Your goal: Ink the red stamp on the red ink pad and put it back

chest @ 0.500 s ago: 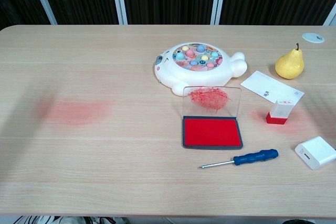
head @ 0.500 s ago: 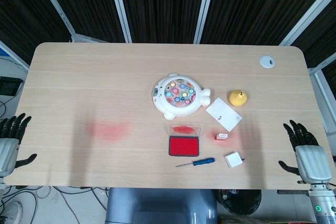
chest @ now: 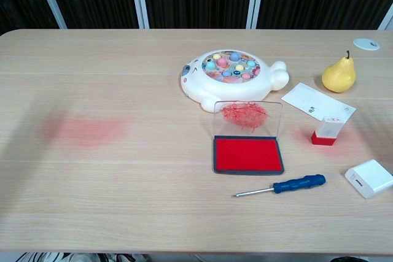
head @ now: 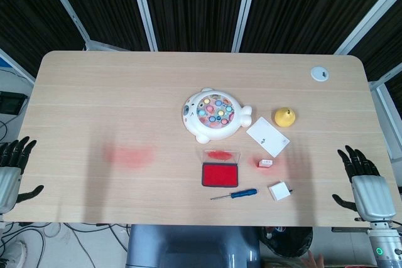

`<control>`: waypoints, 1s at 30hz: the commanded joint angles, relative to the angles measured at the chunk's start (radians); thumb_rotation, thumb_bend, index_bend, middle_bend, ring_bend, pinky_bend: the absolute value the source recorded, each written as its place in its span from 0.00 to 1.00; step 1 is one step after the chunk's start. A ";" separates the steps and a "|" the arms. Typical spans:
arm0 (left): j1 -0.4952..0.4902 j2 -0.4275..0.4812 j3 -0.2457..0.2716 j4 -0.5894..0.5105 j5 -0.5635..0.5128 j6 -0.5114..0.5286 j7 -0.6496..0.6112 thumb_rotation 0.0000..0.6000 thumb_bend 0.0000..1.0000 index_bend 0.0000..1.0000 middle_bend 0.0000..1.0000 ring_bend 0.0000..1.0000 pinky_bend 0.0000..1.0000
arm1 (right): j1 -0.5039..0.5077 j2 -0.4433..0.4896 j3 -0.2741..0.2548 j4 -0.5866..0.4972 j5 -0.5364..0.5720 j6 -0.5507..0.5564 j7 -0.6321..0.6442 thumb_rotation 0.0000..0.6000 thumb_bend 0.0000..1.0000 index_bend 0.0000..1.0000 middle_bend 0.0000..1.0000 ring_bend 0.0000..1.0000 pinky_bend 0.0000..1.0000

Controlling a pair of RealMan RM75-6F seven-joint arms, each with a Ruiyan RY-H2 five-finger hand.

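In the head view the left hand [head: 11, 171] hangs at the lower left edge of the frame, fingers spread and empty, well apart from everything; the red ink pad [head: 220, 174] lies open at lower centre of the table [head: 94, 92], lid raised; the red stamp [head: 265, 163] stands upright just right of it; the right hand [head: 364, 183], also spread and empty, waits at lower right, so it looks the nearer one, with the stamp up and to its left.
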 commanded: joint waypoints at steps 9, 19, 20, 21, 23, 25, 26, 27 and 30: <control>-0.004 0.009 -0.007 -0.001 -0.022 -0.016 -0.019 1.00 0.04 0.00 0.00 0.00 0.00 | 0.061 -0.018 0.026 -0.097 -0.001 -0.060 -0.111 1.00 0.12 0.12 0.15 0.09 0.20; -0.006 0.006 -0.010 0.006 -0.011 -0.009 -0.043 1.00 0.04 0.00 0.00 0.00 0.00 | 0.182 -0.135 0.097 -0.206 0.126 -0.196 -0.333 1.00 0.19 0.28 0.29 0.20 0.22; -0.006 0.007 -0.010 0.005 -0.011 -0.011 -0.045 1.00 0.04 0.00 0.00 0.00 0.00 | 0.191 -0.152 0.103 -0.210 0.146 -0.203 -0.358 1.00 0.20 0.28 0.29 0.20 0.22; -0.007 0.007 -0.010 0.005 -0.012 -0.012 -0.046 1.00 0.04 0.00 0.00 0.00 0.00 | 0.199 -0.168 0.108 -0.212 0.165 -0.208 -0.381 1.00 0.20 0.29 0.29 0.21 0.22; -0.008 0.008 -0.010 0.005 -0.010 -0.013 -0.048 1.00 0.04 0.00 0.00 0.00 0.00 | 0.212 -0.197 0.117 -0.213 0.202 -0.215 -0.422 1.00 0.20 0.29 0.30 0.21 0.22; -0.009 0.009 -0.009 0.004 -0.010 -0.017 -0.053 1.00 0.04 0.00 0.00 0.00 0.00 | 0.230 -0.234 0.125 -0.209 0.251 -0.225 -0.469 1.00 0.22 0.30 0.31 0.21 0.22; -0.009 0.010 -0.008 0.004 -0.011 -0.018 -0.054 1.00 0.04 0.00 0.00 0.00 0.00 | 0.236 -0.248 0.129 -0.207 0.269 -0.228 -0.483 1.00 0.22 0.31 0.31 0.21 0.22; -0.010 0.011 -0.008 0.003 -0.012 -0.021 -0.056 1.00 0.04 0.00 0.00 0.00 0.00 | 0.243 -0.263 0.133 -0.203 0.288 -0.230 -0.496 1.00 0.23 0.31 0.32 0.21 0.22; -0.012 0.013 -0.008 0.001 -0.015 -0.026 -0.061 1.00 0.04 0.00 0.00 0.00 0.00 | 0.263 -0.307 0.146 -0.187 0.338 -0.233 -0.531 1.00 0.24 0.32 0.32 0.21 0.22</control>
